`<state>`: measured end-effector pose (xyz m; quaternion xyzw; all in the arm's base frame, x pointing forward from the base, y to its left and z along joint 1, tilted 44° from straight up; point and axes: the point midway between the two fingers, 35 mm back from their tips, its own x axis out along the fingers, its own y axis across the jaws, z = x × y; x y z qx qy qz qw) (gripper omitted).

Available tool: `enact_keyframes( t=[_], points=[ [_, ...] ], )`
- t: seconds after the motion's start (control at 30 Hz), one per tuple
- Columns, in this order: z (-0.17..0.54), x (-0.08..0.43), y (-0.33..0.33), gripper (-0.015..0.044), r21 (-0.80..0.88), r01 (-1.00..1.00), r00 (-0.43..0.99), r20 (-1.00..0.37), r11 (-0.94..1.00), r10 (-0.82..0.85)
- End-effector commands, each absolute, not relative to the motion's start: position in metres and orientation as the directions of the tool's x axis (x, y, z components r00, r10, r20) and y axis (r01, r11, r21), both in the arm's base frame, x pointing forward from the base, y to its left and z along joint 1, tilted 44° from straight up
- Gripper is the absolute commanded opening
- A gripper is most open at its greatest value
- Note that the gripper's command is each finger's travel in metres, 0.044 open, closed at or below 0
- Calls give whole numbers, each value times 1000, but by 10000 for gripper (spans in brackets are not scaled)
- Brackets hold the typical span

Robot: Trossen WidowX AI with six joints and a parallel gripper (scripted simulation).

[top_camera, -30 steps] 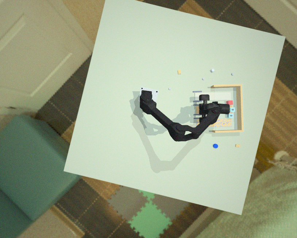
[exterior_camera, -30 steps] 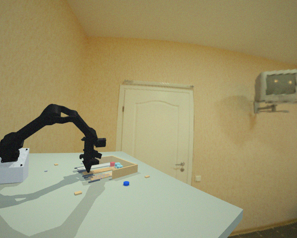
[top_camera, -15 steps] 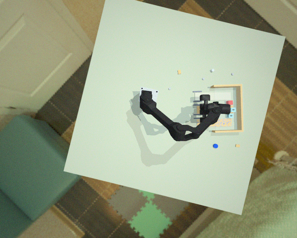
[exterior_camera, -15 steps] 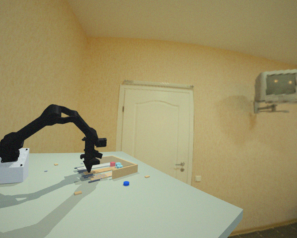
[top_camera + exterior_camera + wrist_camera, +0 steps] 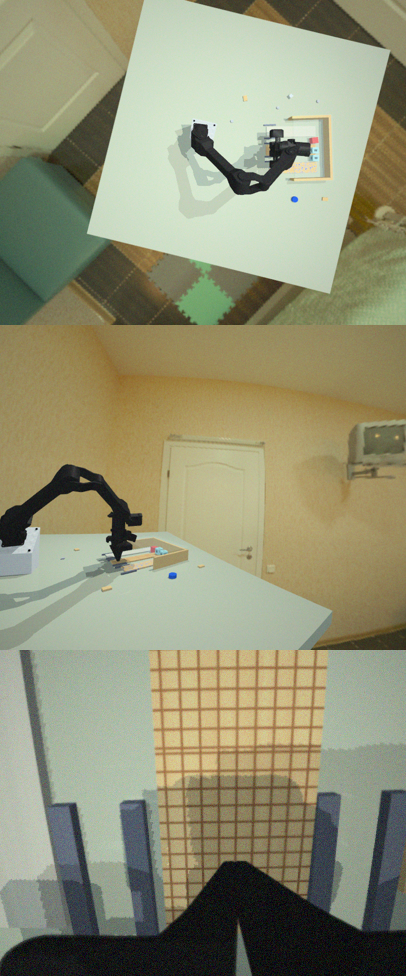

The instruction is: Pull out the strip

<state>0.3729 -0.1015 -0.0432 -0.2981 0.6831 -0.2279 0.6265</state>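
Note:
A strip with a brown grid [image 5: 267,150] [image 5: 138,558] [image 5: 237,725] lies in the middle, between a white strip [image 5: 301,131] and a speckled strip [image 5: 304,167] [image 5: 137,566]. Two light-blue cubes [image 5: 315,150] [image 5: 315,157], both showing a W, sit near the strips' far ends, beside a red cube [image 5: 313,140] [image 5: 153,549]. The arm partly hides them from above, and which strip bears each cube is not clear. My gripper [image 5: 117,560] [image 5: 234,872] is shut and empty, pointing down at the gridded strip's near end. Whether the tips touch the strip cannot be told.
A three-sided wooden frame [image 5: 326,147] [image 5: 171,559] encloses the strips' far ends. Slim blue-grey rails [image 5: 65,840] [image 5: 134,837] [image 5: 327,835] [image 5: 395,830] stand beside the strips' near ends. A blue disc [image 5: 294,199] [image 5: 172,575] and small tan blocks [image 5: 245,98] [image 5: 324,199] lie outside the frame.

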Motion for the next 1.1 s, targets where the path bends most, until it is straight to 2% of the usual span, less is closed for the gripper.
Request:
enact_keyframes(
  t=[0.0, 1.07],
  points=[
    [-46, 360, -107, 0, -685, -131, -57, -716, 716, -696],
    [-41, 312, -110, 0, -685, -133, -60, -716, 716, -696]
  ],
)
